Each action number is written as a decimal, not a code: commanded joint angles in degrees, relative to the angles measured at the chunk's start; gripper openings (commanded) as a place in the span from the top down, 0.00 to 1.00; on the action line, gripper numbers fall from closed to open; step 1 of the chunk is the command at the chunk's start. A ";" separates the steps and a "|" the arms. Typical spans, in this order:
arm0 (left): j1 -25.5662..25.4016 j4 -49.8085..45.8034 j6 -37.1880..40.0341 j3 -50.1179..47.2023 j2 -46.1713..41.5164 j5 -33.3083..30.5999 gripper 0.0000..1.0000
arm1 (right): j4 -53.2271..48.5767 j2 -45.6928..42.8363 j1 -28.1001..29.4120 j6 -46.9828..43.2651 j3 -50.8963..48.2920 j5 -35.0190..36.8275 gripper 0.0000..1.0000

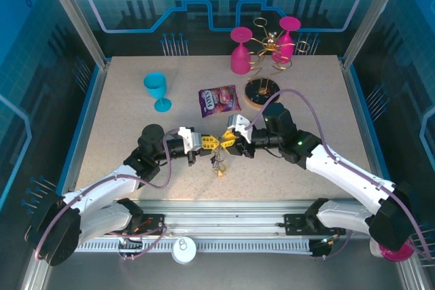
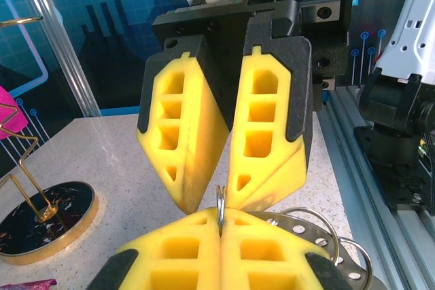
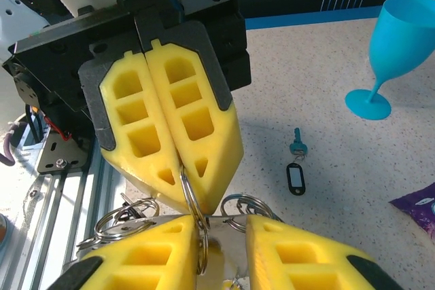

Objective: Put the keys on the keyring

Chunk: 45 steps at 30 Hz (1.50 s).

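Yellow-fingered, the left hand (image 3: 189,198) is clamped tight on the keyring (image 2: 219,200) above the middle of the worktop (image 1: 129,134). The right hand (image 3: 224,225) meets it tip to tip, jaws partly apart around the wire. Keys (image 1: 219,162) dangle beneath.

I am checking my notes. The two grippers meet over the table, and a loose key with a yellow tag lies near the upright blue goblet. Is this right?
No. The tag of the loose key is black, not yellow; the right wrist view shows it. The left gripper, shut on the keyring, and the right gripper do meet, and the blue goblet stands upright.
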 commanded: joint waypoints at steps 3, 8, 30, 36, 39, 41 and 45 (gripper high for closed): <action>-0.26 3.14 -1.25 0.37 0.29 2.46 1.00 | 4.24 0.66 0.61 -0.61 -0.21 -2.74 0.77; -0.33 3.26 -1.60 0.48 0.26 2.48 1.00 | 3.61 1.51 0.68 -1.00 0.23 -2.99 0.98; -1.82 -19.23 10.25 7.03 0.51 -3.93 1.00 | -31.32 9.63 6.23 -17.19 22.80 7.95 1.00; -1.74 -12.00 8.85 3.76 -1.55 -3.08 1.00 | -23.37 5.47 3.21 -12.25 17.04 7.68 0.77; -1.69 -6.05 7.12 1.26 -2.72 -2.52 1.00 | -16.25 2.13 0.70 -9.47 10.44 6.93 0.66; -1.65 -2.82 5.73 0.17 -3.02 -2.29 1.00 | -13.20 0.75 0.04 -8.29 7.19 5.81 0.65; -1.65 0.80 4.28 -0.86 -2.73 -1.28 1.00 | -9.76 -0.06 0.04 -5.15 4.23 2.07 0.65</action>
